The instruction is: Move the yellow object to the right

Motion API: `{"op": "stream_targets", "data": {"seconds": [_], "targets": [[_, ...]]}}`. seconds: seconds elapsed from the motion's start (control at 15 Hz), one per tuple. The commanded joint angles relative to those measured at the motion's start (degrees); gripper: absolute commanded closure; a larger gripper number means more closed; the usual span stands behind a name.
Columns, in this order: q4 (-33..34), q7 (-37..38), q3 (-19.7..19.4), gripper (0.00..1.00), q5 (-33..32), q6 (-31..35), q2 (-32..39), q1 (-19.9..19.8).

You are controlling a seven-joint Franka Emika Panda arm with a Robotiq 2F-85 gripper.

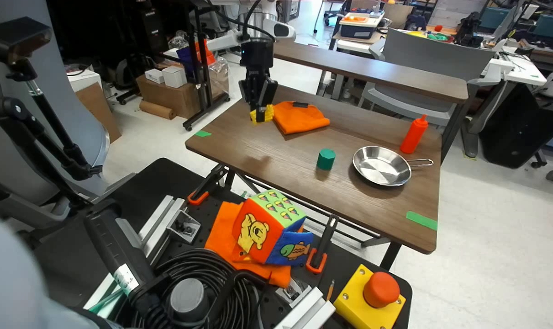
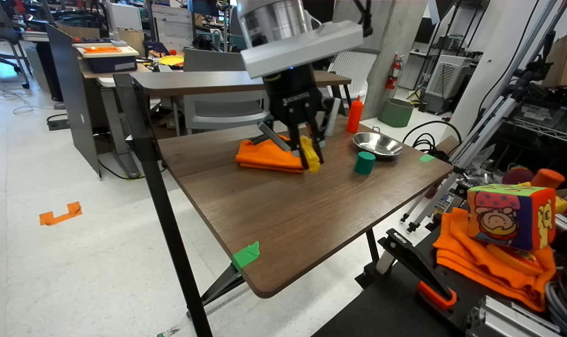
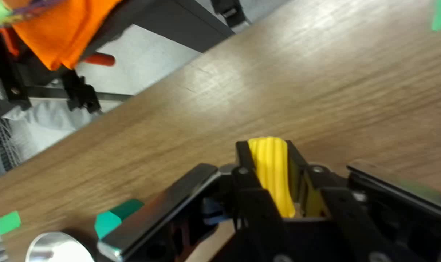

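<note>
The yellow object (image 1: 269,112) is a small ribbed yellow block. My gripper (image 1: 260,114) is shut on it and holds it in the air above the brown table (image 1: 281,157), near the orange cloth. A shadow falls on the table below it. It also shows in an exterior view (image 2: 311,154), between the fingers of the gripper (image 2: 313,164). In the wrist view the yellow object (image 3: 273,171) stands between the two black fingertips of the gripper (image 3: 267,145). Parts of its sides are hidden by the fingers.
A folded orange cloth (image 1: 299,119) lies beside the gripper. A green cylinder (image 1: 326,159), a metal pan (image 1: 381,167) and a red squeeze bottle (image 1: 414,135) stand on the table. Green tape marks (image 1: 421,220) lie near table edges. A black cart (image 1: 166,183) with a toy cube stands alongside.
</note>
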Motion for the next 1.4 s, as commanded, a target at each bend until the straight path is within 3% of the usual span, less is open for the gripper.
{"op": "stream_targets", "data": {"seconds": [0.0, 0.4, 1.2, 1.27, 1.33], "targets": [[-5.24, 1.33, -1.03, 0.94, -2.03, -8.1, -1.79, -0.49], [-6.28, 5.19, -2.64, 0.94, -3.61, -8.49, 1.45, -2.2], [3.67, 10.33, -4.58, 0.94, -7.34, -7.82, 11.58, -2.22], [4.34, 10.16, -4.53, 0.51, -7.71, -9.21, 12.07, -2.11], [4.7, 9.67, -4.52, 0.49, -8.38, -10.1, 12.25, -1.95]]}}
